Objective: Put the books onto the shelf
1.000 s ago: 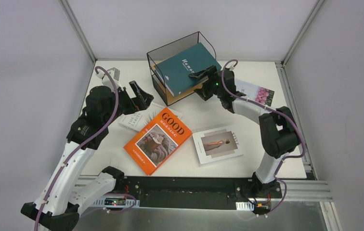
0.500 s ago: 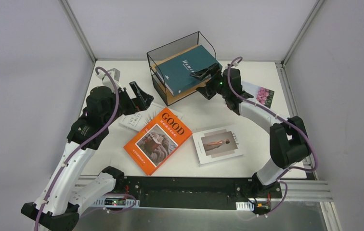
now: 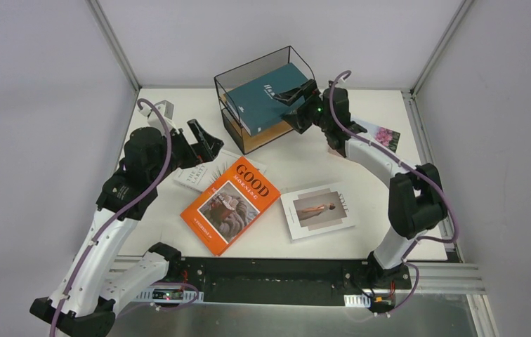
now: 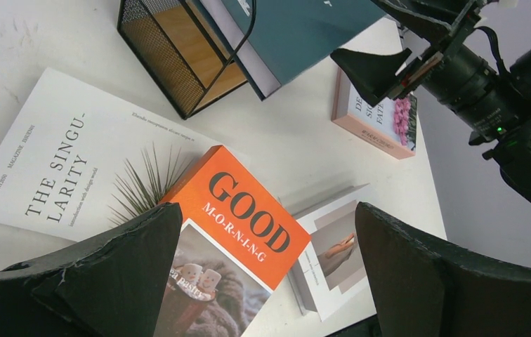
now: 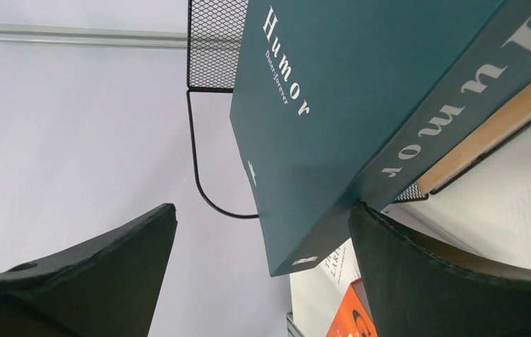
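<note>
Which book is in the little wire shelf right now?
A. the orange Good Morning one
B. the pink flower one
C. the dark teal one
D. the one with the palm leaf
C: the dark teal book rests tilted in the shelf, one end sticking out.

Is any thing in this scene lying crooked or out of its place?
Yes. The teal book "Humor" lies crooked on the shelf: it is turned against the wire frame, and one corner sticks out beyond it. Also, the orange "GOOD MORNING" book rests partly on the magazine "The Singularity".
</note>
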{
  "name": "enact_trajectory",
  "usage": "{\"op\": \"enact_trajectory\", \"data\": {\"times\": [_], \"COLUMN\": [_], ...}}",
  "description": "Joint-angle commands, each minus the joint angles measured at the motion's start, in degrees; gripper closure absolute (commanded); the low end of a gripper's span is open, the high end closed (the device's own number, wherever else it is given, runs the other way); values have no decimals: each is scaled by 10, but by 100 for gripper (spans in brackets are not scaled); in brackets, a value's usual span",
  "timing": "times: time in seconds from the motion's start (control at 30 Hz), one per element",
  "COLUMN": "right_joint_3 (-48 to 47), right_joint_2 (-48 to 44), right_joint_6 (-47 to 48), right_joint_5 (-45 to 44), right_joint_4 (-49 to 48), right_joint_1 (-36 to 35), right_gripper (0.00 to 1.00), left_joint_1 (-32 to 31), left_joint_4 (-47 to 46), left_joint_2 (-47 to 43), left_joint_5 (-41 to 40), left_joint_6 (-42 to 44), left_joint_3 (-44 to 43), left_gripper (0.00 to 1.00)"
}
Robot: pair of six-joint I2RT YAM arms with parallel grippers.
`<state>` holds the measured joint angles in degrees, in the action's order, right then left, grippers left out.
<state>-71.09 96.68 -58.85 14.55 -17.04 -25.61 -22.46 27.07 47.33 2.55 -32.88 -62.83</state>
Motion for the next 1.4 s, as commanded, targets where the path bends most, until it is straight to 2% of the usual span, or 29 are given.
{"op": "enact_trajectory", "data": {"times": [0.0,0.2,0.3,0.77,0.97,1.17,1.27,1.37], "right_joint_3": [-66,-110,-122,-164,-83,16,63,107], "right_joint_2": [42,85,94,115,26,-107,-172,-218], "right_joint_6": [41,41,43,60,92,150,172,170], "right_joint_5": [37,53,52,59,19,-22,-44,-54], "right_joint_4": [3,9,11,36,48,100,139,151], "right_joint_1": [-2,-6,-10,-13,-5,42,83,136], "right_gripper": [12,27,32,31,15,10,10,24], "left_joint_1": [0,0,0,0,0,0,0,1], "left_joint_4": [-2,2,4,5,6,12,12,12], "left_joint_2": [-22,-33,-35,-39,-38,-32,-25,-14], "left_joint_5": [-2,-1,-1,2,1,-11,-13,-12], "left_joint_6": [-6,-6,-7,-11,-9,-5,-6,-8], "left_joint_3": [8,9,9,12,16,25,28,27], "left_gripper": [1,1,1,1,1,0,0,0]}}
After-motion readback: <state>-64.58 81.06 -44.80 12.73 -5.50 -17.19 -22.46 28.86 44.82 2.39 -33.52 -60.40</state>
